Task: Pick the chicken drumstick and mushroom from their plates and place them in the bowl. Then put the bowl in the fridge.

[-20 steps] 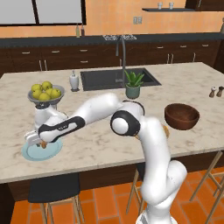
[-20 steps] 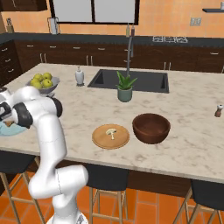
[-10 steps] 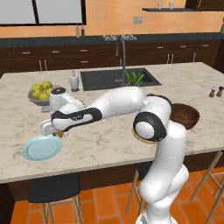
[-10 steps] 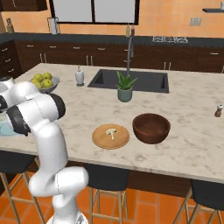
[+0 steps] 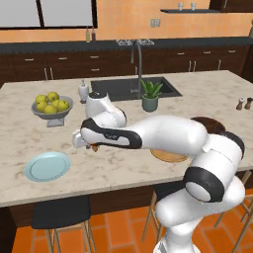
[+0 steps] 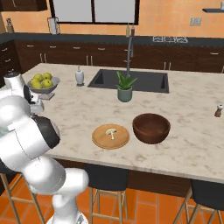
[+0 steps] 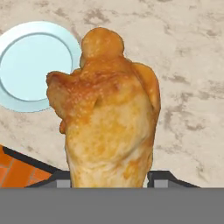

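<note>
- The hand is pinching the chicken drumstick, which stands between the two dark tips in the hand view; from the left base view a bit of orange-brown shows under the wrist, clear of the table.
- The drumstick hangs in the air above the marble, near the light blue plate, which lies bare (so the piece is off its plate and in transit, by my reading).
- The lift looks meant to keep the meat from dragging across the stone on its way to the bowl, which sits well apart on the far side of the arm.
- The mushroom lies on the tan wooden plate, just beside the bowl, so its trip will be short.
- The bowl sits upright with nothing in it, near the table's front edge.
- The grey fruit bowl with yellow-green fruit and the potted plant stand further back, out of the likely path.
- Risk: the lumpy piece is gripped low, so it could tilt in a fast swing.
</note>
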